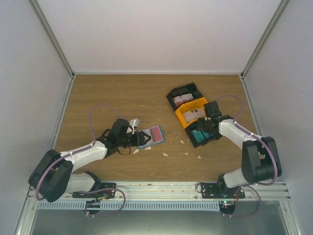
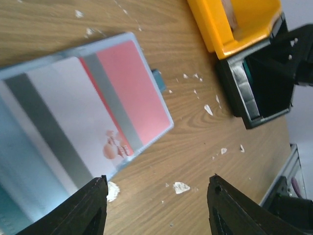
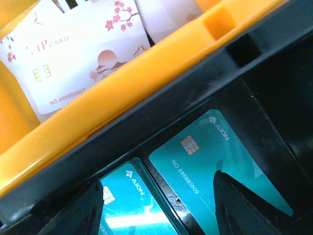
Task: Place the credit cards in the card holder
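Observation:
The flat pale-blue card holder (image 1: pixel 157 142) lies on the table, left of centre. On it rest a red card (image 2: pixel 132 88) and a white card with a grey stripe and red marks (image 2: pixel 63 117). My left gripper (image 1: pixel 142 138) stands open at the holder's (image 2: pixel 19 191) near edge, with only bare wood between its fingers (image 2: pixel 93 208). My right gripper (image 1: pixel 203 128) hangs open over the black bin (image 3: pixel 274 63), close above two teal cards (image 3: pixel 215 161) inside it. A white credit card with red blossoms (image 3: pixel 73 58) lies in the orange bin (image 3: pixel 122 83).
Three bins stand in a slanted row at the right: black at the back (image 1: pixel 185 96), orange (image 1: pixel 193 111), then black (image 1: pixel 203 137). White paper-like scraps (image 1: pixel 165 154) are scattered on the wood between the holder and the bins. White walls enclose the table.

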Motion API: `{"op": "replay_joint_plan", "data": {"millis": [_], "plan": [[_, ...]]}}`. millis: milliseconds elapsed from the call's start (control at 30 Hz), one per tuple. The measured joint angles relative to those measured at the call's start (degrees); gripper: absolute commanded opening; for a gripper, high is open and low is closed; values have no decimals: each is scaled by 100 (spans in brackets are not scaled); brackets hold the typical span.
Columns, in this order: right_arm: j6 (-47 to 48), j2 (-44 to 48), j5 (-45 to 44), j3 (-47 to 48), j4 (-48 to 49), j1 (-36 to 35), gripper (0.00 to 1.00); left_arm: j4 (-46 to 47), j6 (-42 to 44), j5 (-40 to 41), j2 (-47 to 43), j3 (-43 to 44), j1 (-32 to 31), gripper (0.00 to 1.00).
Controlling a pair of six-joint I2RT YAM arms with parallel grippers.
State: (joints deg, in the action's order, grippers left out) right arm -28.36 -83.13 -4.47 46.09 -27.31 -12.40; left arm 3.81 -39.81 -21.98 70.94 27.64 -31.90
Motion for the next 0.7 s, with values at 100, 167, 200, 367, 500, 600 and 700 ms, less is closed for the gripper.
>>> {"op": "replay_joint_plan", "data": {"millis": [100,167,200,367,500,600,700], "plan": [[129,-122,105,33,37,4,58,195,-13,-184,291,81,-142,53],[203,-192,149,33,35,7,56,337,-26,-289,549,208,-282,50],[223,-214,168,33,37,7,53,400,-61,-328,651,262,-334,48],[356,-339,415,33,35,11,50,846,-203,-529,1434,776,-691,44],[455,-459,680,33,61,13,50,1167,-372,-581,2085,1241,-973,41],[509,-516,868,33,68,13,49,1357,-527,-632,2752,1742,-1215,39],[564,-533,992,33,76,13,44,1445,-658,-675,3257,2166,-1412,36]]}}
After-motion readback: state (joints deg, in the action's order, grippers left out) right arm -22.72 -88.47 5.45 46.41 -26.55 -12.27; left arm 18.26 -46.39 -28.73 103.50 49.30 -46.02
